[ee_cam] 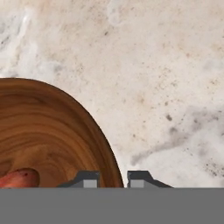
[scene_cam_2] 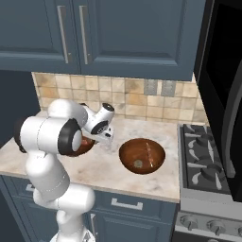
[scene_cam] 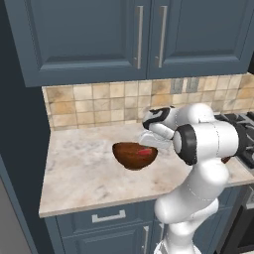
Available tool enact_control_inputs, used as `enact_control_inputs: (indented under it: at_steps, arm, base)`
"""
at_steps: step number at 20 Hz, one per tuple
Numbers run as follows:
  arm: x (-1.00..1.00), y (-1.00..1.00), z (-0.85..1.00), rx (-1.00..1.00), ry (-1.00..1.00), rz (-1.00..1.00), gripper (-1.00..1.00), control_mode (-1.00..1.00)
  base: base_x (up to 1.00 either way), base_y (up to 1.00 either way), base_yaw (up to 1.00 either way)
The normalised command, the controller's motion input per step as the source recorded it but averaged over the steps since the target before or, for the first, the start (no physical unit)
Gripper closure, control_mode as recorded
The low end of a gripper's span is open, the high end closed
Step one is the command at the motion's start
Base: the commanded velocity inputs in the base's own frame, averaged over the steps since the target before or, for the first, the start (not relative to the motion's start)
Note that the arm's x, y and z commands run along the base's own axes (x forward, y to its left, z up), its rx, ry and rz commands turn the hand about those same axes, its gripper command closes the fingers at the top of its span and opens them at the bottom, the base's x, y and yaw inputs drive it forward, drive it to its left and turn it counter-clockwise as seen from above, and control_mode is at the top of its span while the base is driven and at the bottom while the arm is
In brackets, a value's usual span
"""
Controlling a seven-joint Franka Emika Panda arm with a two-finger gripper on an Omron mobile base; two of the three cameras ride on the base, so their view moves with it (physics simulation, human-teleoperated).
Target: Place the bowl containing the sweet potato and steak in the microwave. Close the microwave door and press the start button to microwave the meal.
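The dark reddish-brown wooden bowl (scene_cam: 131,158) sits on the marble counter (scene_cam: 79,173), with the red steak (scene_cam: 145,152) lying inside near its right rim. In the hand view the bowl (ee_cam: 48,131) fills the lower left and an end of the sweet potato shows at the bottom. The sweet potato is partly hidden. My gripper (ee_cam: 113,179) stands over the bowl's right rim, one fingertip (ee_cam: 87,178) inside and one outside, shut on that rim. The gripper (scene_cam: 149,141) hangs from the bent white arm. The black microwave (scene_cam_2: 222,56) is at the far right, its door (scene_cam_2: 231,127) swung open.
A second wooden bowl (scene_cam_2: 142,155), without red or orange food, sits on the counter near the stove (scene_cam_2: 203,160). Blue upper cabinets (scene_cam: 124,34) hang above a tiled backsplash (scene_cam: 99,101). Open counter lies left of the food bowl.
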Motion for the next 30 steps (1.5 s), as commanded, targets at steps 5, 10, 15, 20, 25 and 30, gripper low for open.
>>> enact_control_inputs:
  at_steps: [5, 10, 15, 20, 25, 30]
  arm:
    - [0.00, 0.00, 0.00, 0.00, 0.00, 0.00, 1.00, -1.00]
    - [-0.24, -0.13, 0.56, 0.01, -0.02, 0.00, 1.00, -1.00]
    - [-0.48, -0.15, 0.67, 0.01, -0.14, 0.00, 1.00, -1.00]
    - [-0.84, -0.07, 0.48, 0.00, -0.24, 0.00, 1.00, -1.00]
    - [-1.00, -0.13, 0.56, 0.00, -0.23, -0.05, 1.00, -1.00]
    - [-0.89, -0.19, 0.92, 0.00, -0.13, -0.10, 1.00, -1.00]
  base:
    - [0.00, 0.00, 0.00]
    - [0.00, 0.00, 0.00]
    - [0.00, 0.00, 0.00]
    - [0.00, 0.00, 0.00]
    - [0.00, 0.00, 0.00]
    - [0.00, 0.00, 0.00]
